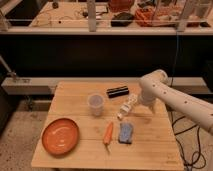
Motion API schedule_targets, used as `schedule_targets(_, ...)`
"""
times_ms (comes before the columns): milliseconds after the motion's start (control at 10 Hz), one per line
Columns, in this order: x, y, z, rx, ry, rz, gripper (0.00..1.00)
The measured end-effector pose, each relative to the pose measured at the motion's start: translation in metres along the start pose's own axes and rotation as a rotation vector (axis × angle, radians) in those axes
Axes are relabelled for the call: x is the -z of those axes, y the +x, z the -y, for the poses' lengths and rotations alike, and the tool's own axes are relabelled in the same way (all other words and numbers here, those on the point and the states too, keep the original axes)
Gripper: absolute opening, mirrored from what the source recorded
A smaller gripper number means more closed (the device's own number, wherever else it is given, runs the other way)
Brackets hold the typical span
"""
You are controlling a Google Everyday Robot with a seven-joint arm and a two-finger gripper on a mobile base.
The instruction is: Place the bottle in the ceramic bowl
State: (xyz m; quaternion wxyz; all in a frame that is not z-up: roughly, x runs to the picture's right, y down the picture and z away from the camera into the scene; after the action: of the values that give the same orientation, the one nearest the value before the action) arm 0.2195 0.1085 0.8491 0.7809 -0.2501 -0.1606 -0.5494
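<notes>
Sitting at the front left of the wooden table (pixel 150 147), the ceramic bowl (pixel 60 136) is a shallow, round, orange-red dish, almost plate-like, with faint rings running round its inside. Its whole inner face shows bare glaze. Behind it and to the right, near the middle of the table, a clear plastic cup (pixel 95 104) stands upright, far narrower than the bowl and well apart from it. Its wall is see-through, but whether it holds anything cannot be told.

The bottle (pixel 126 108) lies right of the cup, between the cup and the table's right edge, well away from the bowl. It is small and pale, whitish to clear, and lies slantwise, its lower end pointing toward the front left and its upper end toward the back right. A white cap can be made out at its lower end.

The gripper (pixel 136 101) is near the bottle's upper, back-right end, but whether it touches it or is clear above it cannot be told. Nor can it be told whether it is spread, pressed together or pinching the bottle. The white arm (pixel 172 97) comes in from the right, bends at a rounded joint above the table's right side, and drops to the gripper.

Just behind the bottle a short black block (pixel 118 91) lies near the table's back edge. In front of the bottle a carrot (pixel 108 134) lies lengthwise, its tip toward the front, and just beside it on the right lies a blue sponge (pixel 126 133).
</notes>
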Motion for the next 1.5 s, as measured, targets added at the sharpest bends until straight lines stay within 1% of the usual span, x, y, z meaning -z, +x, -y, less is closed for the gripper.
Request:
schedule_targets(100,-0.002,0.002,0.012,0.017,0.001,-0.003,0.8)
schedule_targets(300,-0.004,0.003,0.012,0.036,-0.019,-0.001,0.8)
schedule_targets(400,-0.005,0.003,0.016,0.047,-0.018,0.001,0.8)
schedule_targets(600,-0.009,0.006,0.019,0.075,-0.034,0.001,0.8)
schedule_targets(700,-0.012,0.006,0.031,0.096,-0.033,0.003,0.8)
schedule_targets(800,-0.013,0.007,0.036,0.106,-0.034,0.002,0.8)
schedule_targets(1000,-0.015,0.009,0.032,0.125,-0.056,0.003,0.8)
schedule_targets(1200,-0.018,0.011,0.042,0.143,-0.054,0.002,0.8)
schedule_targets(1500,-0.019,0.014,0.048,0.167,-0.068,0.006,0.8)
